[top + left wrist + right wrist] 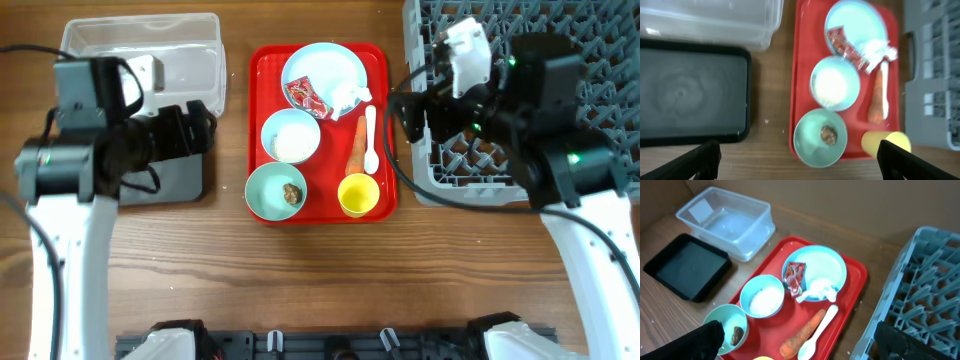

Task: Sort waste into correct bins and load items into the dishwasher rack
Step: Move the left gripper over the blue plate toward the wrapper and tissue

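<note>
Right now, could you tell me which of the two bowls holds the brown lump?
The mint-green bowl holds it; the white bowl holds only rice.

— On the red tray?
— Wrapper and tissue are laid on the blue plate, rice in the white bowl, a lump in the mint bowl; carrot, spoon and yellow cup are set along its right side.

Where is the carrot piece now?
In the overhead view, the carrot piece lies at the right of the red tray, beside the white spoon, near the yellow cup.

Glossy red plastic tray, clear plastic tub, matt blk tray, prob. paper tissue.
</note>
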You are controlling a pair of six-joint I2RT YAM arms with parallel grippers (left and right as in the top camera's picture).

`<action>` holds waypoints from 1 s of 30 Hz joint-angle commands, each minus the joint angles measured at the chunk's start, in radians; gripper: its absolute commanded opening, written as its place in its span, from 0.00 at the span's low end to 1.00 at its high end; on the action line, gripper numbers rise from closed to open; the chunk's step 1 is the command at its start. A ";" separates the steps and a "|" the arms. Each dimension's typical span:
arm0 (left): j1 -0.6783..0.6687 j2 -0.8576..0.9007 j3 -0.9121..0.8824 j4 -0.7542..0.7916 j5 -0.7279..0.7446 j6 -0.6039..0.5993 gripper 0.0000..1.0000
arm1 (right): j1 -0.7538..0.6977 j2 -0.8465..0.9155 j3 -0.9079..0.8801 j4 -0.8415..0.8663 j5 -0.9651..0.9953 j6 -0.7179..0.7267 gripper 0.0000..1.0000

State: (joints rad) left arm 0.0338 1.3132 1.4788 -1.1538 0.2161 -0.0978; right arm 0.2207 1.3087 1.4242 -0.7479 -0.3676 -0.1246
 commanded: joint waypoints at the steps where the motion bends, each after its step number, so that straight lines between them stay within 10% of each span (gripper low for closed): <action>1: -0.006 0.080 0.016 -0.018 0.020 0.011 1.00 | 0.004 0.044 0.023 0.007 -0.053 0.094 1.00; 10: -0.013 0.167 0.018 0.067 0.180 0.004 1.00 | 0.001 0.061 0.023 -0.004 -0.001 0.207 1.00; 30: -0.379 0.746 0.382 0.385 -0.206 -0.222 0.99 | -0.238 -0.005 0.023 -0.149 0.058 0.254 1.00</action>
State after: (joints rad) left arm -0.3058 1.9797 1.8370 -0.8425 0.0475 -0.2653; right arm -0.0151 1.3163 1.4288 -0.8856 -0.3202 0.1410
